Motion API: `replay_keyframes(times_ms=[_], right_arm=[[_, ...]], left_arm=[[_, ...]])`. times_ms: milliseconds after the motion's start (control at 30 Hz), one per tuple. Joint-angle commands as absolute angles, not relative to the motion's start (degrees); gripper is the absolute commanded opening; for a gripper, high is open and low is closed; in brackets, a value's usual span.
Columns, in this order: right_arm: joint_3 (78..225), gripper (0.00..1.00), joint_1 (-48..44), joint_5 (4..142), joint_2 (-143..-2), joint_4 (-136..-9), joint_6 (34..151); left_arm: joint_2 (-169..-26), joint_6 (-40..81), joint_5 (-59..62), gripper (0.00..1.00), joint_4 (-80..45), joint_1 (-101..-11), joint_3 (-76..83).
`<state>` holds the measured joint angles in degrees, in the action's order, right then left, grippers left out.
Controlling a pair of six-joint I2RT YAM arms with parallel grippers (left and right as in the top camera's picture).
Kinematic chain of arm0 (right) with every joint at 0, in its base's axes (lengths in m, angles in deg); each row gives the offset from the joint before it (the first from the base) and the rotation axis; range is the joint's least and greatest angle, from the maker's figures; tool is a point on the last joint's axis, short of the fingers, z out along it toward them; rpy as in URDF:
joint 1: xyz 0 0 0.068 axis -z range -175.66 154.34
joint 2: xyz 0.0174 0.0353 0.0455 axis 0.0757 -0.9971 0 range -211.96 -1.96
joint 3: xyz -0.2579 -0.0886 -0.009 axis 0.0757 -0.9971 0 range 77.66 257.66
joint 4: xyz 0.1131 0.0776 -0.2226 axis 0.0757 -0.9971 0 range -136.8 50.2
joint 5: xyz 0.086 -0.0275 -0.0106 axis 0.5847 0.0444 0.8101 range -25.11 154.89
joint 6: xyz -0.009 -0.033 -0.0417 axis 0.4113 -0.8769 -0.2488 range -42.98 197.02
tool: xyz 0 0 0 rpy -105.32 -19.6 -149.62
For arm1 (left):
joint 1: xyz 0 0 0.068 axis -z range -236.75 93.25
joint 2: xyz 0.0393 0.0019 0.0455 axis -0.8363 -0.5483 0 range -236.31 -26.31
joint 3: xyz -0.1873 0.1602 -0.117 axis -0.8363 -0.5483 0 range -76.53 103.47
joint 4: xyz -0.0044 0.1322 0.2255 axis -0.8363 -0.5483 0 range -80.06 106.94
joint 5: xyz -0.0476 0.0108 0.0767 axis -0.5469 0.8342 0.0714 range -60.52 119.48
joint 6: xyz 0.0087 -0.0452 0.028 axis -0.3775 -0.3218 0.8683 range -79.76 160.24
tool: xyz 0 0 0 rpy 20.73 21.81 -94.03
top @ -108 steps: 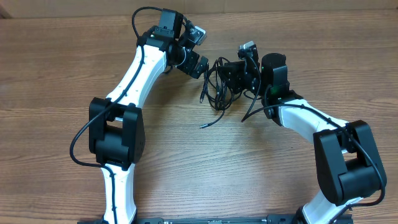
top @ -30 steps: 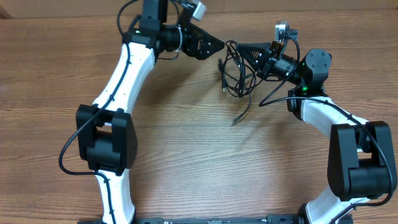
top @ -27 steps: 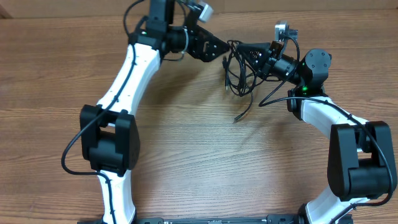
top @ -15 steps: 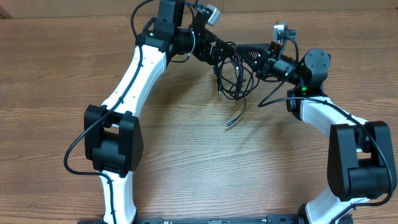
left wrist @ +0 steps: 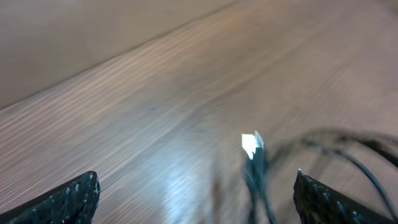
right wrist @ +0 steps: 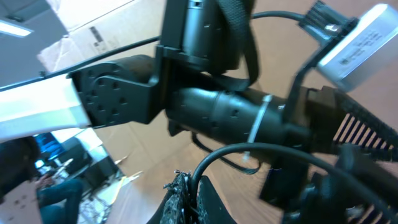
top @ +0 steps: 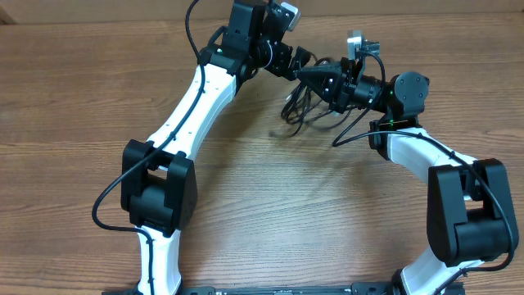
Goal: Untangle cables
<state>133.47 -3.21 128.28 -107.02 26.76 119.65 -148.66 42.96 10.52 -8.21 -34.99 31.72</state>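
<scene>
1. The right gripper (top: 303, 75) is clenched. In its wrist view the two fingers (right wrist: 177, 202) are pressed together, with one thin black strand (right wrist: 249, 149) pinched at their tips.
2. From the tips, that strand rises and arcs over to the gripper's right. It is a smooth, glossy black cord, far thinner than the left arm (right wrist: 236, 112) that fills the view behind it.
3. The cables (top: 295, 108) are thin black cords gathered in several loose, overlapping loops. Seen from overhead, the bundle sits directly under the right gripper's tip, above the wooden table (top: 246, 205).
4. The left gripper (top: 300, 59) is released, with its jaws spread as wide as they go. In its wrist view the fingertips (left wrist: 78, 199) sit at the two bottom corners, and neither one touches a cord.
5. Ahead of the left gripper, slightly toward its right finger, one cord ends in a small bright plug end (left wrist: 251, 144). More dark strands sweep away past that finger, but the view is blurred, so they are only probably part of the same bundle.
6. From overhead, the two grippers' tips nearly meet, with the left just beyond the right and the looped bundle beneath both.
</scene>
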Motion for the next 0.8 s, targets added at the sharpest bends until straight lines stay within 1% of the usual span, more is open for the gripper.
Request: replay_keyframes(times_ms=[0,167,433,600,767], right_arm=[[134.0,0.04,-3.5,130.7,-105.6,28.0,123.3],[134.0,0.04,-3.5,130.3,-105.6,27.4,123.3],[134.0,0.04,-3.5,129.4,-105.6,27.5,123.3],[134.0,0.04,-3.4,126.7,-105.6,28.0,123.3],[134.0,0.04,-3.4,123.6,-105.6,28.1,123.3]], left_arm=[[-147.3,39.4,18.4,1.00,-8.4,-37.6,31.9],[-147.3,38.7,6.2,1.00,-8.5,-41.4,31.9],[-147.3,39.8,4.3,1.00,-11.6,-44.8,31.9],[-147.3,50.7,-2.4,1.00,-17.3,-44.8,31.9],[-147.3,63.4,-11.1,0.99,-27.3,-44.8,31.9]])
